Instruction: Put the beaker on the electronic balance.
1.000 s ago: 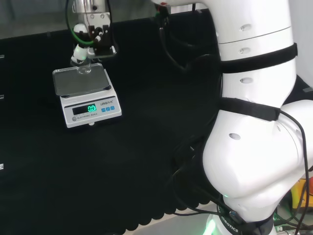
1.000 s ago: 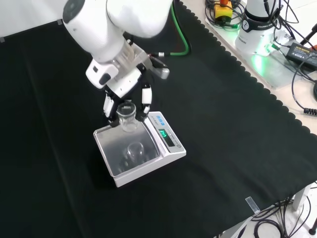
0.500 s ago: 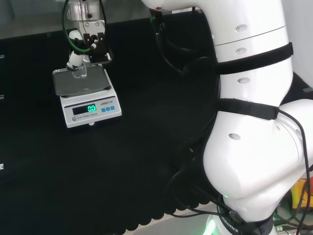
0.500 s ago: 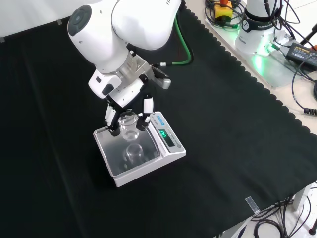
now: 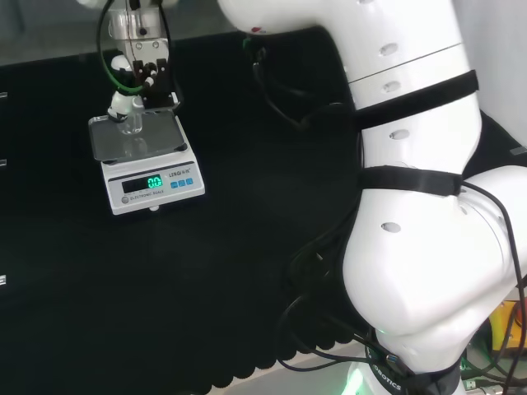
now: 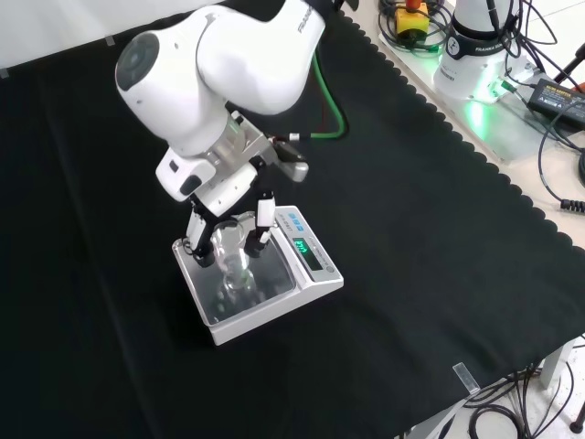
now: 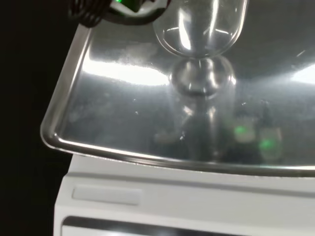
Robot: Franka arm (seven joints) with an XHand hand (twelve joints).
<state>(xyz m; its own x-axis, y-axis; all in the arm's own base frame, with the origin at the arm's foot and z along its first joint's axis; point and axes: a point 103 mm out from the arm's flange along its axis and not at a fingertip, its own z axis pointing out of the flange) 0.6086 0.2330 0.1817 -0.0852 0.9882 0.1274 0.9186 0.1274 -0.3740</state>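
A small clear glass beaker (image 6: 230,252) hangs upright over the middle of the balance's steel pan (image 6: 239,306), with the hand (image 6: 262,218) shut on it, fingers on both sides. In the head view the hand (image 5: 141,69) comes down from above onto the beaker (image 5: 130,123), over the far part of the pan (image 5: 156,140). The wrist view has the beaker's rounded bottom (image 7: 199,29) very close to its own reflection in the pan (image 7: 113,123); I cannot tell whether it touches. The white electronic balance (image 5: 156,183) shows green digits on its front.
The arm's big white links (image 5: 412,206) stand at the head view's right. In the front view, a large white link (image 6: 219,64) hangs over the hand. Cables, a power brick (image 6: 562,91) and the arm's base (image 6: 480,46) lie past the cloth's scalloped edge at the upper right.
The hand has come down with the beaker, from above the pan's far edge to low over its middle. The balance has not moved.
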